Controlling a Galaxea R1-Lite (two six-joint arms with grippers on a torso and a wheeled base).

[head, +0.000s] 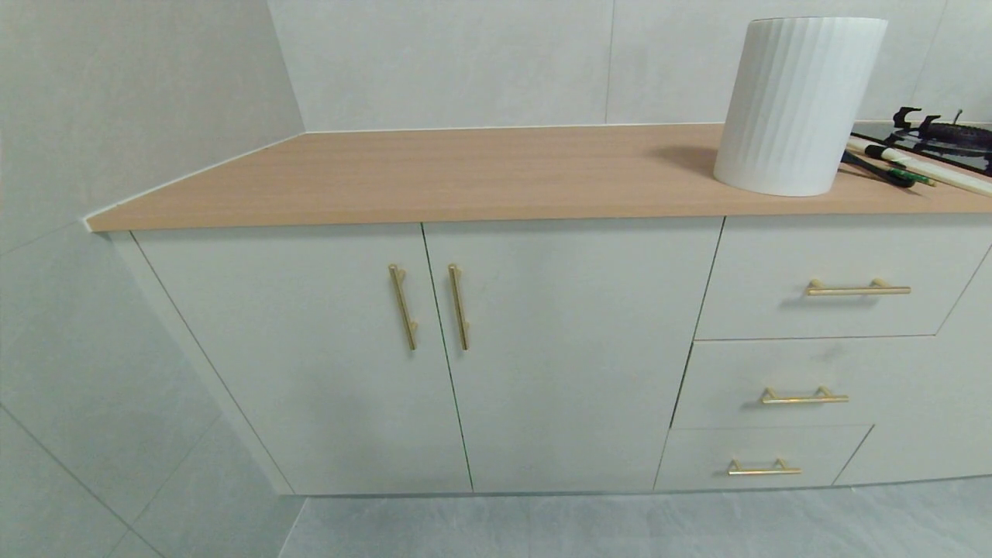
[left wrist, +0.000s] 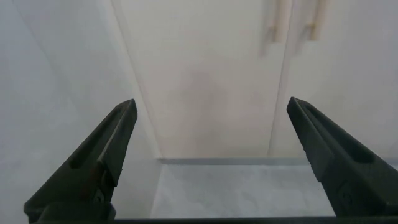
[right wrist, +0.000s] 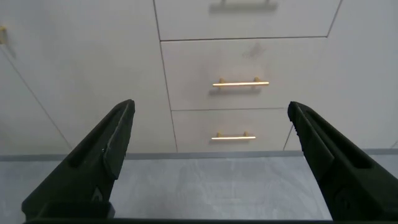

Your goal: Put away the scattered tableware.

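Observation:
Several chopsticks (head: 918,165) and dark utensils lie scattered on the wooden countertop (head: 434,174) at the far right, behind a white ribbed cylinder holder (head: 798,105). My left gripper (left wrist: 211,112) is open and empty, held low in front of the cabinet doors (left wrist: 205,81) near the floor. My right gripper (right wrist: 211,115) is open and empty too, facing the drawers (right wrist: 242,74) with their gold handles.
Below the countertop, a white cabinet has two doors with gold handles (head: 430,306) and three drawers (head: 806,395) to the right. A black stove grate (head: 942,132) sits at the far right. Tiled walls close off the left side and back.

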